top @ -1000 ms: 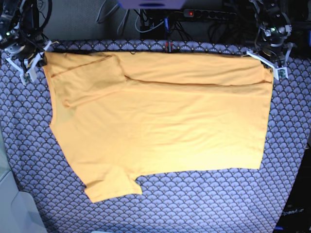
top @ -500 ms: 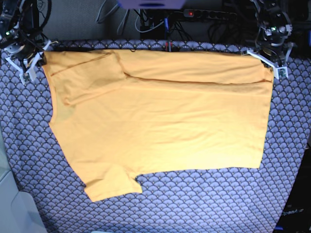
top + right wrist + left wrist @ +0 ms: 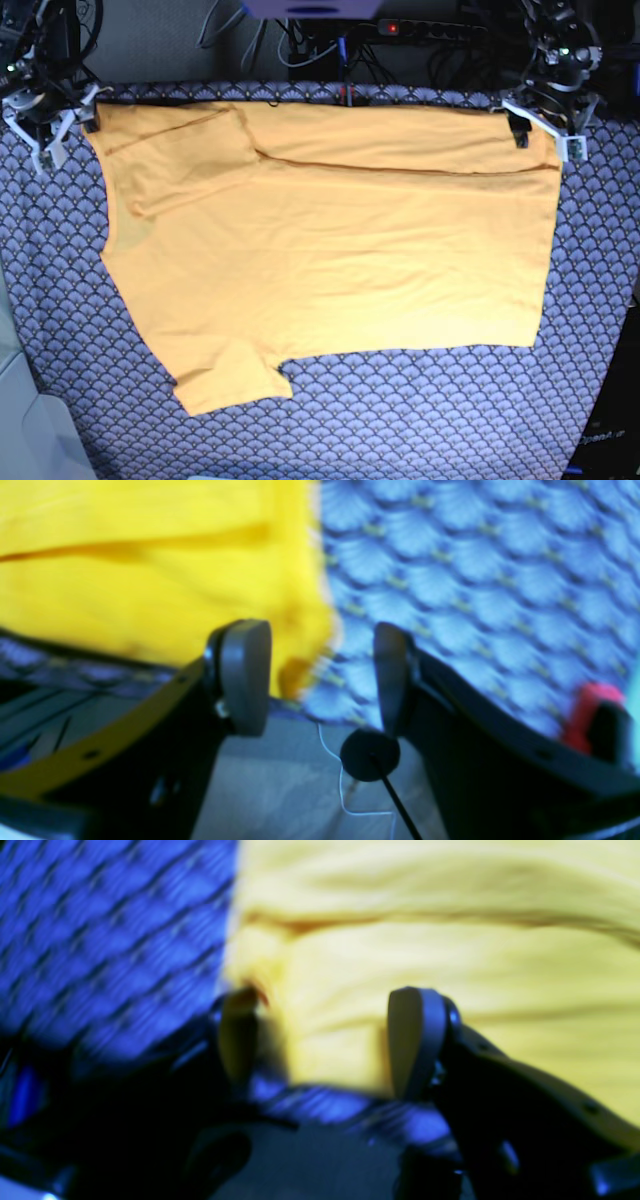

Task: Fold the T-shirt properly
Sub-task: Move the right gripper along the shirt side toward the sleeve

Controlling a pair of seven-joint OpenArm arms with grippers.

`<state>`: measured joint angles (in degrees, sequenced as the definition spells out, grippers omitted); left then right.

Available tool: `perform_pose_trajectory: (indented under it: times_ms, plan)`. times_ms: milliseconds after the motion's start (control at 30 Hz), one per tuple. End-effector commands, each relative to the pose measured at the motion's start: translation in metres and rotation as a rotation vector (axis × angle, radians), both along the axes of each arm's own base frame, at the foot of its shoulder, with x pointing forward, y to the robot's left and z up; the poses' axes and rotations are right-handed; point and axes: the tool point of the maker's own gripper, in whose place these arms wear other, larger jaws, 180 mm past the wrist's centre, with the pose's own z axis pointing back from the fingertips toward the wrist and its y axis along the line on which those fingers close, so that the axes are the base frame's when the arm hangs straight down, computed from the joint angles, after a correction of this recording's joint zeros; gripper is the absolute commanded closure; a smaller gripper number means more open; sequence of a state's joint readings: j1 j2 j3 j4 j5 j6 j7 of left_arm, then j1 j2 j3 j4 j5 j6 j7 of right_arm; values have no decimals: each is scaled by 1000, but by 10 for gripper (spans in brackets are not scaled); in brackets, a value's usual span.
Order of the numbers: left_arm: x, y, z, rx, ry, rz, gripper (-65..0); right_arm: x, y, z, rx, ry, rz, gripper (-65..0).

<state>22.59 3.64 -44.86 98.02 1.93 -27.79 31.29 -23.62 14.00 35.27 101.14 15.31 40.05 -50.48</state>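
- At lower centre of the base view, the T-shirt (image 3: 330,250) is seen spread flat on the scale-patterned cloth (image 3: 420,420), its top edge already folded over.
- At upper left, the right gripper (image 3: 62,118) is parted beside a corner.
- At upper right, the left gripper (image 3: 540,122) is likewise released, apparently poised for the next fold.

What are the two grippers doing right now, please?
Left gripper: open, its fingers astride the T-shirt edge, nothing held.
Right gripper: open at the T-shirt corner, nothing held.
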Motion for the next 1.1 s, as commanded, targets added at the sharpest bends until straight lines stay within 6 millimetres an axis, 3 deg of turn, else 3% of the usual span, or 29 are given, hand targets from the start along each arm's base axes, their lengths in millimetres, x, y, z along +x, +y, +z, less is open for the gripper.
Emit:
perform_pose_trajectory:
  times_ms: [0, 167, 300, 400, 500, 667, 767, 933, 1067]
  plan:
    - [13, 11, 18, 30, -68, 3, -400, 9, -10, 14, -25, -46, -6, -347]
    - [15, 31, 29, 49, -98, 37, -400, 37, -25, 36, -51, -139, -37, -348]
    - [12, 46, 36, 64, -115, 78, -400, 78, -36, 66, -87, -229, -30, -348]
    - [14, 51, 41, 75, -130, 93, -400, 127, -39, 91, -81, -298, -17, -348]
    - [16, 53, 44, 85, -131, 84, -400, 176, -38, 97, -57, -294, 3, -348]
    - [20, 57, 48, 101, -133, 67, -400, 256, -17, 83, 32, -254, 48, -348]
    - [26, 60, 52, 123, -137, 64, -400, 294, 11, 71, 105, -249, 86, -348]
    - [35, 65, 55, 168, -122, 65, -400, 328, 47, 55, 208, -266, 113, -347]
    - [45, 60, 61, 178, -139, 46, -400, 337, 58, 51, 250, -304, 119, -348]
